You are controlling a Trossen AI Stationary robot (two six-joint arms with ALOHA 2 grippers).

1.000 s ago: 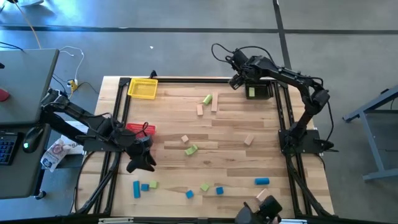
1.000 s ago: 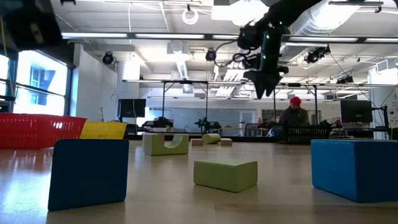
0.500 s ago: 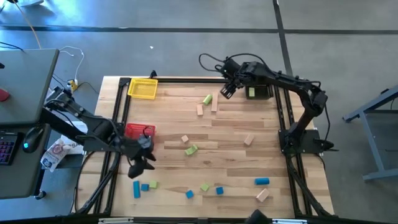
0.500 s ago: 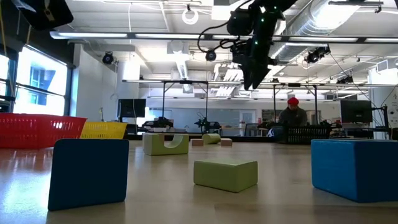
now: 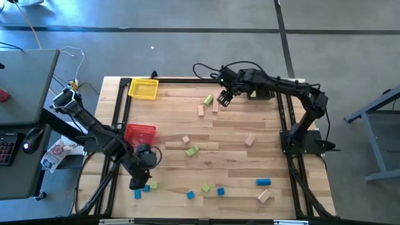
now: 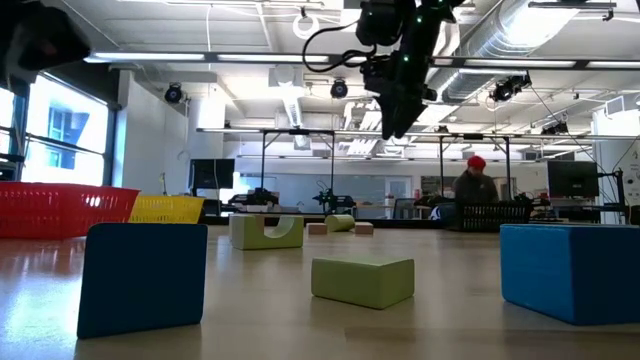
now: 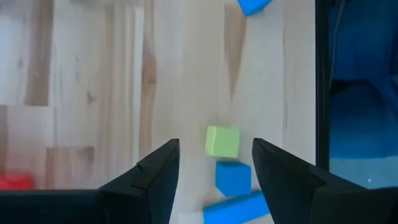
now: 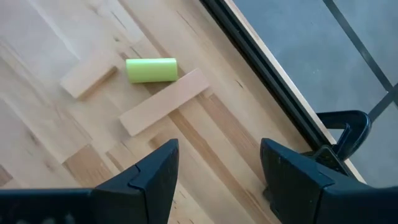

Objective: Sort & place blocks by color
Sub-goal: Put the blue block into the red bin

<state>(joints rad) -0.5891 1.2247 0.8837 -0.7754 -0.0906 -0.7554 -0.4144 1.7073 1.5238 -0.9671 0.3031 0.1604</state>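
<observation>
The left gripper (image 5: 139, 181), fingers apart, hangs above the table's (image 5: 237, 134) near left corner, over a small cube (image 7: 222, 141) with a second cube (image 7: 233, 178) just beside it. The right gripper (image 5: 222, 98), fingers apart, hangs over the far middle, near a short cylinder (image 8: 151, 70) touching a flat bar (image 8: 165, 101). One bin (image 5: 143, 88) sits at the far left corner, another (image 5: 139, 132) on the left edge.

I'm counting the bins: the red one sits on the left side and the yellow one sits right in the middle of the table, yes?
Not quite. The red bin is on the left side, but the yellow bin is not in the middle: the high view shows it at the table's far left corner.
</observation>
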